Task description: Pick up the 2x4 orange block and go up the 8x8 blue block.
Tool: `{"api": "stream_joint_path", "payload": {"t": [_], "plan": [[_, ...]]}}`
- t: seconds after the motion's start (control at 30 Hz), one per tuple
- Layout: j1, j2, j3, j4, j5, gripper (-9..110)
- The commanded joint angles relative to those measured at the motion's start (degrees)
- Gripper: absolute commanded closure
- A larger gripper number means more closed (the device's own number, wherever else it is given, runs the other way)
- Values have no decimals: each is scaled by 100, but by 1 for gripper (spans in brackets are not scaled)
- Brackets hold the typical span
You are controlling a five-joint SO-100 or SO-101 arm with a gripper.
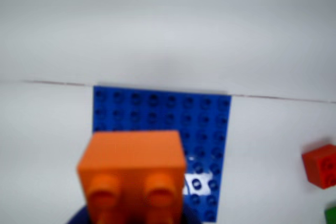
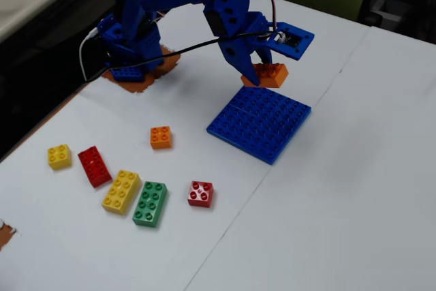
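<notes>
My gripper [image 2: 257, 73] is shut on the 2x4 orange block [image 2: 269, 73] and holds it at the far corner of the 8x8 blue block [image 2: 262, 122], which lies flat on the white table. In the wrist view the orange block [image 1: 131, 166] fills the lower middle, studs towards the camera, and covers the near left part of the blue plate [image 1: 205, 114]. Only dark blue slivers of the fingers show beside it at the bottom edge. The block does not touch the plate.
Loose bricks lie at the front left in the fixed view: small orange [image 2: 161, 137], small yellow [image 2: 59, 156], red 2x4 [image 2: 94, 165], yellow 2x4 [image 2: 121, 191], green [image 2: 150, 203], small red [image 2: 200, 193]. A red brick [image 1: 321, 165] shows at the wrist view's right.
</notes>
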Motion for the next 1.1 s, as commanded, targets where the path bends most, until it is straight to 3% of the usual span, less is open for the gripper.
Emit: {"api": "stream_joint_path", "payload": {"t": [0.0,1.07], "plan": [[18,132,-299,9,35,101],[264,316,-316,-70,967,101]]}}
